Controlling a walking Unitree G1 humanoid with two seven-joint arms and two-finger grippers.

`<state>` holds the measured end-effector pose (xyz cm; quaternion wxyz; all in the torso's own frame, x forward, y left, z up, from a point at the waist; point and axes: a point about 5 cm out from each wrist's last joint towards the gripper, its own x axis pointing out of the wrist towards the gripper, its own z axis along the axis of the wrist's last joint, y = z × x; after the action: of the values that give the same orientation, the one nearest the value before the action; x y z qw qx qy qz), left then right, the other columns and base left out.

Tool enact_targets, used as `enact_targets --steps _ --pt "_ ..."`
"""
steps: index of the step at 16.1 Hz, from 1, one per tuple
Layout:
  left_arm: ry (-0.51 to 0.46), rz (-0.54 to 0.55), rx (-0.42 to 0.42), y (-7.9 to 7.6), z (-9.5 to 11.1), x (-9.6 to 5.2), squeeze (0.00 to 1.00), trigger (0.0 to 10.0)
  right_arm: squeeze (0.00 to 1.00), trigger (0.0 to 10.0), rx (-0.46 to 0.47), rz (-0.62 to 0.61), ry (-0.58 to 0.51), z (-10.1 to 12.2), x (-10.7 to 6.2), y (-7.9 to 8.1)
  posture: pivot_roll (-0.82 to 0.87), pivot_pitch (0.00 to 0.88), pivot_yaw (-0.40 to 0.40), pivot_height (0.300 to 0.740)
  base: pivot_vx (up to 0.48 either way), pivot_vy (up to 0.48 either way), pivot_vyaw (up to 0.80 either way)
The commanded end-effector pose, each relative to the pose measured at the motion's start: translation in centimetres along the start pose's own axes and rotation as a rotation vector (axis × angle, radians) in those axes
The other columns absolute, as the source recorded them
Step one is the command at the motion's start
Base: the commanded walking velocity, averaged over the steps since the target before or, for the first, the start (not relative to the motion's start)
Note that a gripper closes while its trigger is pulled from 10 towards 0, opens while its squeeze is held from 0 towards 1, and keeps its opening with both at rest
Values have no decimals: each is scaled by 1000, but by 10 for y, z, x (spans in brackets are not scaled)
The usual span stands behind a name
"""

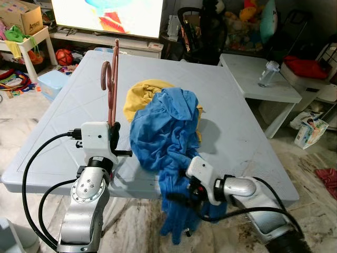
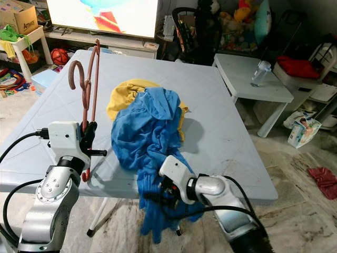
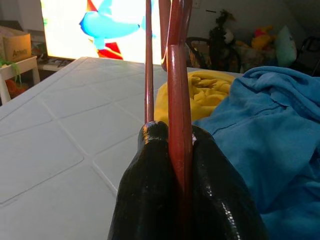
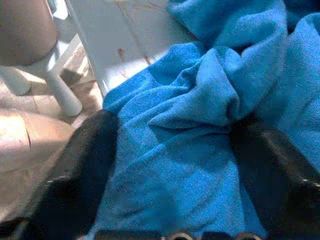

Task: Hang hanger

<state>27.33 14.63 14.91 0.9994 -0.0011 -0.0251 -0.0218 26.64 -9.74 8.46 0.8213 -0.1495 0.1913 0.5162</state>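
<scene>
Two grippers engaged at near edge of pale table (image 1: 63,126). Left gripper (image 1: 112,138) clamped on reddish-brown hanger (image 1: 110,79), fingers (image 3: 150,190) pressed tight around its shoulder arm, hanger held upright above table surface with hook uppermost. Right gripper (image 1: 184,197) at table's front edge, fingers (image 4: 85,165) spread wide with blue garment (image 1: 163,126) bunched between them; grip not yet closed, by the look of the right wrist view. Blue garment heaped partly on table, partly trailing over edge toward floor, lying over yellow garment (image 1: 139,95) behind it. Step in hand, as judged: readying the blue garment for threading onto the hanger, garment and hanger side by side but not yet joined. Next move likely to call for closing on one layer of cloth near an opening, lifting it clear of the yellow piece, then bringing hanger arm into that opening without snagging bunched folds.
</scene>
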Motion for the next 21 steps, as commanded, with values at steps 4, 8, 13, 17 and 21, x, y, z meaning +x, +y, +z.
enact_targets --steps 4,8,13,17,21 --pt "15 -1 2 -1 -1 -2 0 10000 0 0 12 -176 9 0 -5 -27 125 1 -121 740 0 0 0" --pt "15 9 7 1 -1 -1 0 10000 0 0 58 -250 -21 5 -7 -50 135 0 -125 740 0 0 0" --pt "10 6 0 1 0 -1 0 10000 0 0 103 -269 -41 6 4 -51 135 0 -124 740 0 0 0" --pt "9 8 -9 0 0 -1 0 10000 0 0 98 -243 -44 8 13 -46 134 0 -124 740 0 0 0" --pt "15 9 -14 -2 -1 -1 0 10000 0 0 66 -283 -81 31 34 -52 133 2 -126 740 0 0 0"
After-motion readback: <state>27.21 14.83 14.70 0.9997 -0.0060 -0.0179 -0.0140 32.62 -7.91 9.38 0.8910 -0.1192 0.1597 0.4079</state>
